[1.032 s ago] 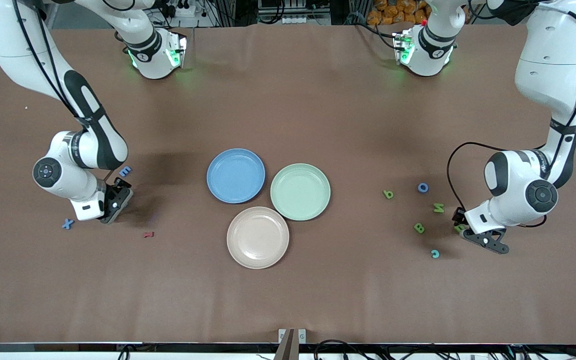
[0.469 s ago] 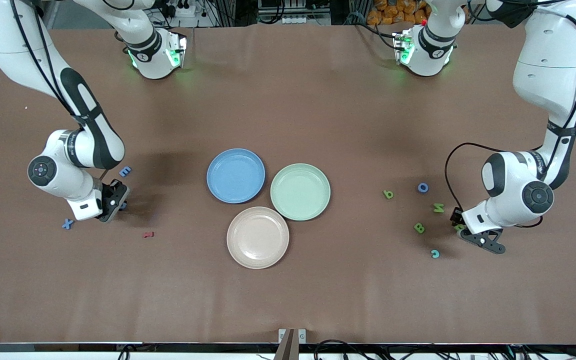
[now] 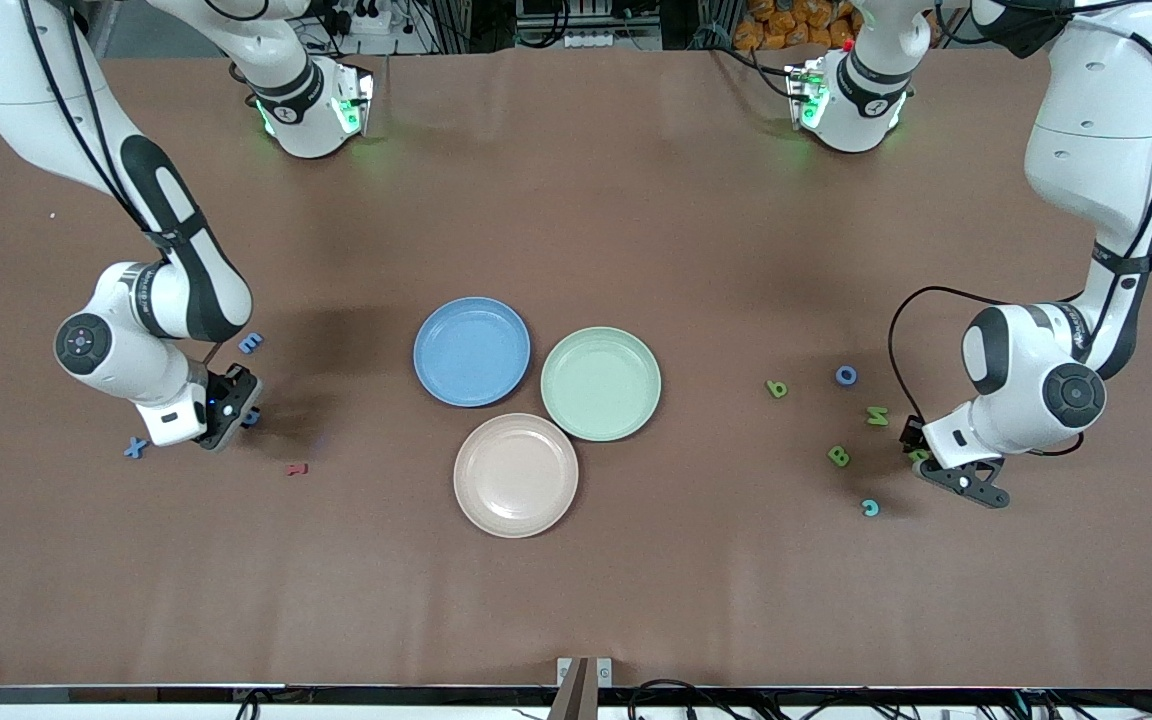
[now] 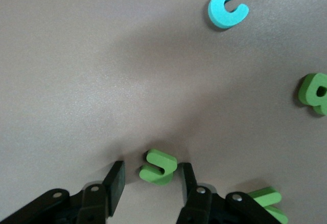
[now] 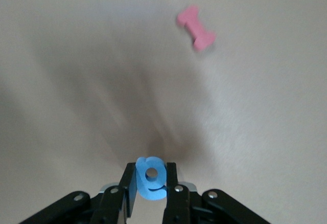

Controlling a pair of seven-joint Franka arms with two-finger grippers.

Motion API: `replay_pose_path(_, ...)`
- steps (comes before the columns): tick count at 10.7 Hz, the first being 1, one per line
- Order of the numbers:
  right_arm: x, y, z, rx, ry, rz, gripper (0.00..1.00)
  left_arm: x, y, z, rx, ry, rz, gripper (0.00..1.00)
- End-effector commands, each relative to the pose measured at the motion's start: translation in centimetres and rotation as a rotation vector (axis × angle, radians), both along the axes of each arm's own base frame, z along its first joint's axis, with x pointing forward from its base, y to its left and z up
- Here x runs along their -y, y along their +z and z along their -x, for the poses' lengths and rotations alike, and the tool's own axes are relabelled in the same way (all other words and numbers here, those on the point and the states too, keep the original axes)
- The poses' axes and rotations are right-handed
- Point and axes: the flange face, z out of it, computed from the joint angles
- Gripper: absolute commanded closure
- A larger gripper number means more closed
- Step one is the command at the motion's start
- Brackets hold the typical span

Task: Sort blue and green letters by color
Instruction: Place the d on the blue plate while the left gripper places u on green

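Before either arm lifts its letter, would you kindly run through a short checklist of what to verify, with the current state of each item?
1. Right gripper shut on the blue letter: ok, fingers press both sides.
2. Left gripper closed on the green letter: not ok, fingers straddle it with gaps.
3. Blue plate free to receive: ok, nothing in it.
4. Green plate free to receive: ok, nothing in it.
5. Pink letter apart from the right gripper: ok.
6. Blue letter off the table: cannot tell.
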Motion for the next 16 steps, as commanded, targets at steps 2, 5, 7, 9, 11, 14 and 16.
replay_pose_path(2, -6.4, 2.6, -1.9, -0.035, -0.124, -0.094, 1.0, 0.0, 0.0, -0.5, 0.019, -0.009, 0.025, 0.59)
replay_pose_path(5, -14.7, 3.6, -2.0, -0.035, -0.24, -0.093, 1.0, 0.2, 0.2, -0.5, 0.022, -0.012, 0.026, 0.78)
replay_pose_path(7, -20.4, 3.9, -0.8, -0.047, -0.308, -0.09, 1.0, 1.0, 1.0, -0.7, 0.033, -0.016, 0.033, 1.0)
replay_pose_path(9, -25.6, 4.7, 0.5, -0.053, -0.368, -0.089, 1.0, 2.4, 3.1, -1.1, 0.059, -0.023, 0.049, 1.0)
replay_pose_path(11, -31.2, 6.5, 1.8, -0.114, -0.434, -0.063, 1.0, 5.0, 5.4, -1.1, 0.061, -0.023, 0.076, 1.0)
replay_pose_path(14, -35.5, 7.2, 3.8, -0.175, -0.527, -0.015, 0.72, 10.7, 8.2, -0.5, 0.044, 0.064, 0.128, 1.0)
replay_pose_path(16, -36.1, 6.7, 4.3, -0.176, -0.571, 0.0, 0.0, 15.5, 9.0, 0.3, 0.026, 0.146, 0.17, 1.0)
